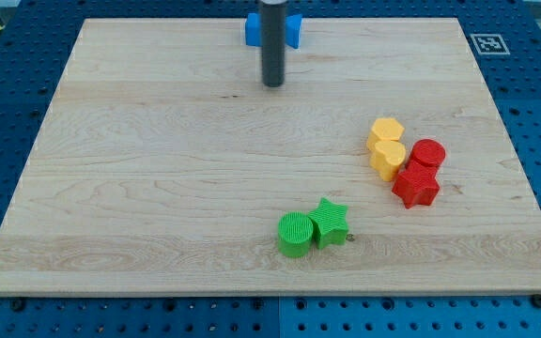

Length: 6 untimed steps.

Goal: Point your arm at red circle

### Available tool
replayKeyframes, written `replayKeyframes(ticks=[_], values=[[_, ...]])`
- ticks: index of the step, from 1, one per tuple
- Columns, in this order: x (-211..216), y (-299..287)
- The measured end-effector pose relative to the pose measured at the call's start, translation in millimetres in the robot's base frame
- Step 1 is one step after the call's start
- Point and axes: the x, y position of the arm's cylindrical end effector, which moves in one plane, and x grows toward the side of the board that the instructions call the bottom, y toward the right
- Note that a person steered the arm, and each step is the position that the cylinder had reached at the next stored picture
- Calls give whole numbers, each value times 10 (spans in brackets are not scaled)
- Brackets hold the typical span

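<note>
The red circle (428, 153) sits at the view's right, touching a red star (415, 186) below it and a yellow block (389, 159) to its left. My tip (272, 84) is near the view's top centre, far up and to the left of the red circle, with bare board between them. The rod (272, 42) comes down from the top edge.
A yellow hexagon (385, 131) sits above the yellow block. A green circle (296, 234) and a green star (329, 222) touch near the bottom centre. A blue block (292, 30) is partly hidden behind the rod. A marker tag (486, 42) lies off the board (158, 188) at top right.
</note>
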Motion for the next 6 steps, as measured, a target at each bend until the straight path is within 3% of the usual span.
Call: replayKeyframes(ticks=[1,3,4,6], values=[[41,739],[711,1915],[1135,1878],[1213,1829]])
